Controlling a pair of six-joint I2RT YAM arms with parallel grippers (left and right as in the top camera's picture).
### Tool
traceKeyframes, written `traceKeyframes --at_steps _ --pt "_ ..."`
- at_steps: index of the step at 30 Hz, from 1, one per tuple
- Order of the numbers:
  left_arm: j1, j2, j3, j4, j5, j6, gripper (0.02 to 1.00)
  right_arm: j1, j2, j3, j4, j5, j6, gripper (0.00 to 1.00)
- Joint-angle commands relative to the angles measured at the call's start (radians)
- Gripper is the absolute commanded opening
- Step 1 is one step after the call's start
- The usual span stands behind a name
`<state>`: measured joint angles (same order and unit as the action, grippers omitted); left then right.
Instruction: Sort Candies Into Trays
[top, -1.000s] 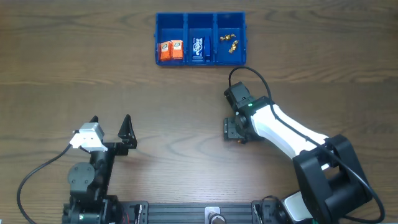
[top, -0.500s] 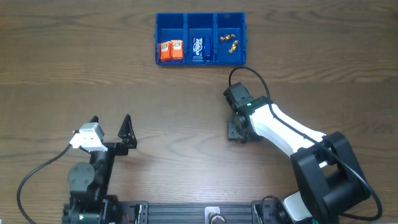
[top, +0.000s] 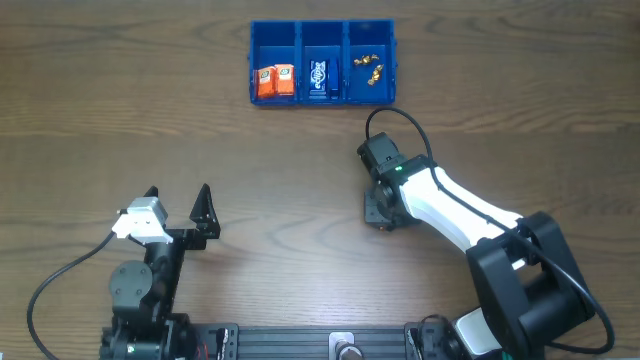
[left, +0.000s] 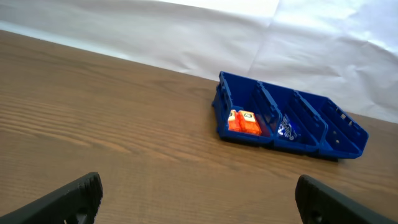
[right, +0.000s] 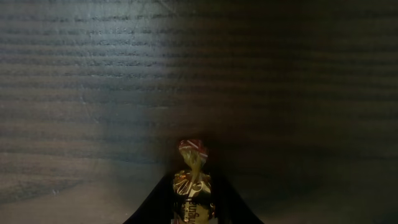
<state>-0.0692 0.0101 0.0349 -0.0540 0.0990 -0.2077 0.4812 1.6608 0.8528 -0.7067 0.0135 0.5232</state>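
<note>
Right end effector: creeps toward the worktop's far edge, your gold candy pinched.
Tray: several sorted; deliver this one.

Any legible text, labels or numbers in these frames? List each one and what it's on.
Nothing can be read.
Print on the orange packets: too small.
White marking on the blue packet: too small.
Print on the gold-wrapped candy: blurred.
</note>
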Motion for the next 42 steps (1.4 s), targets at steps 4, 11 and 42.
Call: traceKeyframes --at_steps 4,11,42 --pt "-0.003 -0.006 -0.03 -0.016 0.002 0.013 0.998 0.002 0.028 0.162 -0.105 0.072 0.0 0.191" --pt "-0.003 -0.006 -0.03 -0.016 0.002 0.013 0.998 -0.008 0.041 0.622 -0.275 0.188 -0.079 0.191" --pt "-0.003 -0.006 -0.03 -0.016 0.002 0.013 0.998 -0.172 0.467 1.096 -0.081 0.198 -0.214 0.993"
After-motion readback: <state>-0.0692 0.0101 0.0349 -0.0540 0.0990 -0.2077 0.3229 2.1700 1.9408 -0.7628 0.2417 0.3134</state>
